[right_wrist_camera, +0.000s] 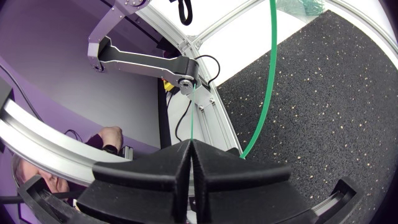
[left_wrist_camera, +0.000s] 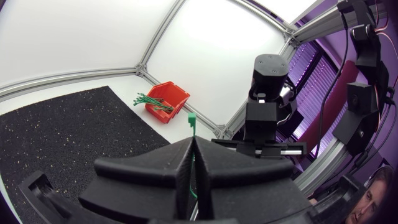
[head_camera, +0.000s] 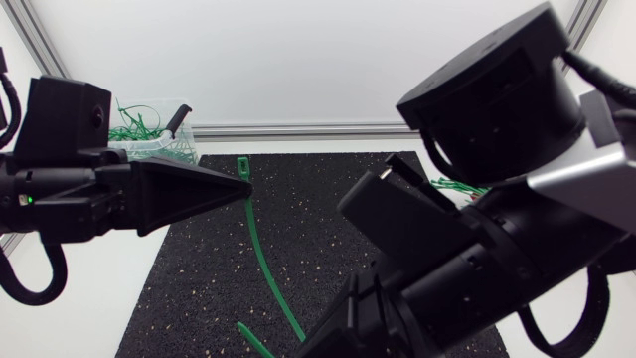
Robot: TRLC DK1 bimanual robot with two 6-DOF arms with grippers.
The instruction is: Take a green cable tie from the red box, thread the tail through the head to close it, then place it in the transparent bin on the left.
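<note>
pinching the green cable tie (head_camera: 256, 244) — left gripper (head_camera: 243, 187) near head, right gripper (right_wrist_camera: 189, 146) on tail.

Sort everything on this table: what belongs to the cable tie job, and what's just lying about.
For the job: green cable tie, clamped by the left end effector and the right end effector; red box; clear bin.
Lying about: black mat; white table.

Head view: cable tie (head_camera: 260, 254) lower end vanishes behind right arm (head_camera: 477, 249). Same arm hides nearly all of red box (left_wrist_camera: 166, 101).
</note>
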